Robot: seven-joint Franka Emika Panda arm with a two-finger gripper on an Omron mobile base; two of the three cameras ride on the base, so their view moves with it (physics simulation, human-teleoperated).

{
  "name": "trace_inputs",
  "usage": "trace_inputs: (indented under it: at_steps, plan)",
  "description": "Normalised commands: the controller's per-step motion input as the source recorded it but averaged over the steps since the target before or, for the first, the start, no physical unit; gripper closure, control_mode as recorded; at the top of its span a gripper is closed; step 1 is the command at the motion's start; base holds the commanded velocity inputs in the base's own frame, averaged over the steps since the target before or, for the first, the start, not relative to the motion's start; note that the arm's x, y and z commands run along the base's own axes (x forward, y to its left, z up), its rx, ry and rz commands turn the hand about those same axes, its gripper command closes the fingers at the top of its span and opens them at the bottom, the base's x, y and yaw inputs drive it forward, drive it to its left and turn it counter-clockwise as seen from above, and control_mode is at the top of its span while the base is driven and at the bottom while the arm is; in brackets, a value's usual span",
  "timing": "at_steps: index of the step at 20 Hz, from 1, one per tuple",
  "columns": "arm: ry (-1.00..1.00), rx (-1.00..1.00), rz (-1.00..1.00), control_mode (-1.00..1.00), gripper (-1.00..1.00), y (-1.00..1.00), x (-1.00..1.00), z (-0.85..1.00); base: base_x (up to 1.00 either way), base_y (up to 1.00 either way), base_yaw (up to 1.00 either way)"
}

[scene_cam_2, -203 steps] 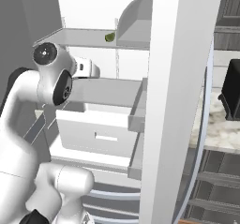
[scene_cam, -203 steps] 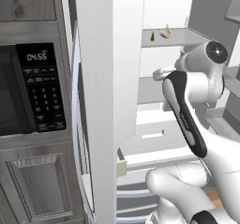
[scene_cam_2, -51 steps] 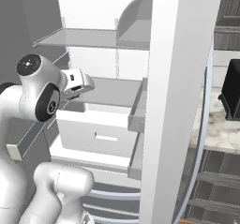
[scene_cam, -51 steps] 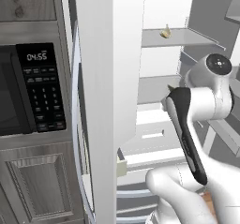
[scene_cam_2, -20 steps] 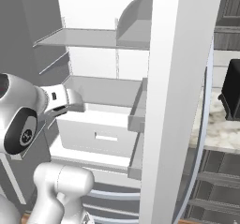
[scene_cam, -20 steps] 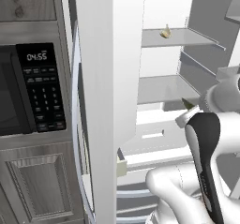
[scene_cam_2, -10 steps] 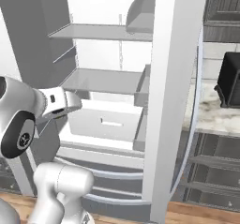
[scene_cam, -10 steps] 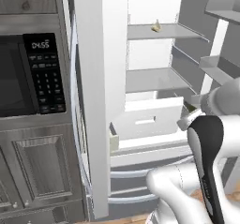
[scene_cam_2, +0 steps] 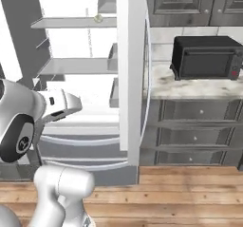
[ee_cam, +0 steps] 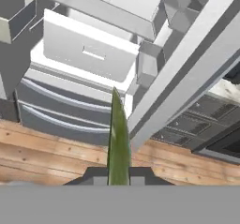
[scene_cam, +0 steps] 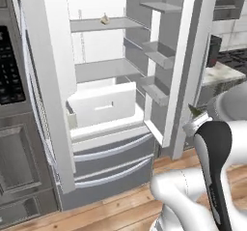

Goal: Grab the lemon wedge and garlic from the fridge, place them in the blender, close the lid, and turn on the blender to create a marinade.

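One thin green sliver, the lemon wedge [ee_cam: 118, 138], sits pinched edge-on in the jaws, running straight up from the bottom of the hand view. It's seen so side-on you can't really make out its shape, just a narrow olive strip. In the left base view the gripper [scene_cam: 195, 120] pokes out past the arm's dark link, with a tiny greenish tip at its end; the fingers themselves are mostly hidden there.

Past that is wood floor, then the fridge [scene_cam: 103, 110] with both doors swung open. Its two grey bottom drawers are closed, and a white inner drawer [scene_cam: 100, 107] above them is pulled out. Further up, on the top shelf, there's a small pale lump that looks like the garlic [scene_cam: 104, 19], too tiny to be sure.

Off to the right, on the counter [scene_cam_2: 167, 86], a black toaster oven [scene_cam_2: 207, 57] is cut off at the frame edge.
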Motion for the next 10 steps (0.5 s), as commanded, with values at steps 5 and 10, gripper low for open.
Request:
trace_inputs:
  at_steps: [5, 10]
  plan:
    - [0.0, 0.0, 0.0, 1.0, 1.0, 0.0, 0.0, 0.0, -0.01, -0.55, -0.63]
    - [0.0, 0.0, 0.0, 1.0, 1.0, 0.0, 0.0, 0.0, 0.19, -0.64, -0.57]
